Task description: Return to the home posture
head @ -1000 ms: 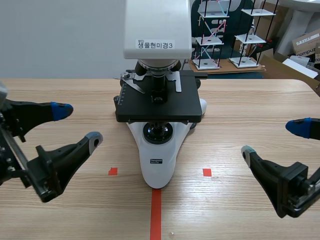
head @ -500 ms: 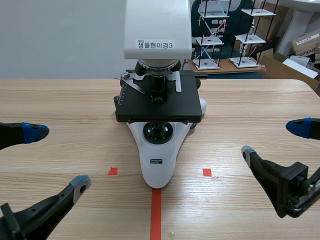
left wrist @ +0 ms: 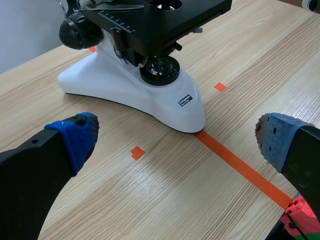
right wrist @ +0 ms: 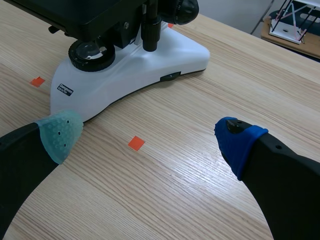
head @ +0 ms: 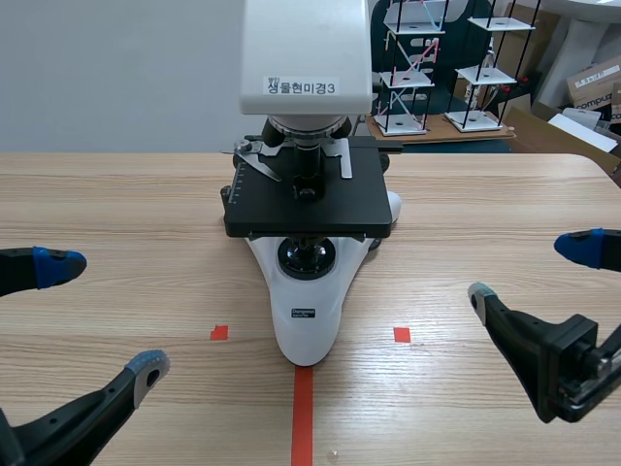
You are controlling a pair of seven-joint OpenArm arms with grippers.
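The left fingers are gaping wide above the worktop, gripping nothing, the microscope standing just ahead of them. The right fingers are likewise hanging wide apart, empty.

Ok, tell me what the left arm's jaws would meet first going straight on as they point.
Probably the microscope's white base, straight ahead across the table, though depth is hard to judge.

Microscope between left tool, right tool

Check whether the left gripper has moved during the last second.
Yes. The left gripper has drawn back toward the robot and outward, away from the microscope, with its jaws open.
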